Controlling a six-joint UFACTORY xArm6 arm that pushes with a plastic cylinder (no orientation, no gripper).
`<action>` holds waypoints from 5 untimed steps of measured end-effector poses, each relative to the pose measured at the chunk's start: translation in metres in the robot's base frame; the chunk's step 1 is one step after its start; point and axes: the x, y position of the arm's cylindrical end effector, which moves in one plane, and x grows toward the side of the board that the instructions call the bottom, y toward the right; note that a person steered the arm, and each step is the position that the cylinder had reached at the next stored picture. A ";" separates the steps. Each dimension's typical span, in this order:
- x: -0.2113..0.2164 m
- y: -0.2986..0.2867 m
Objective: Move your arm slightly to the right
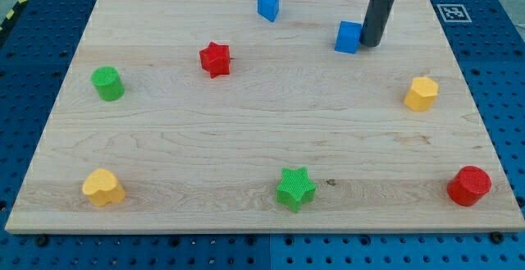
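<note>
My tip [371,43] upper right of frame, touching right face of blue cube [349,37]. No jaws on rod, nothing clamped. Rightward path over wooden board [246,130] looks clear. Risk: overshoot, drift downward toward yellow block [421,93], or dragging cube if snagged.

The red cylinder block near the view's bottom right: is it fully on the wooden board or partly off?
Fully on: the red cylinder block stands inside the wooden board, close to its corner.
</note>
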 end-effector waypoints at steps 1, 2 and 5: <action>0.029 0.000; 0.038 -0.005; 0.038 -0.008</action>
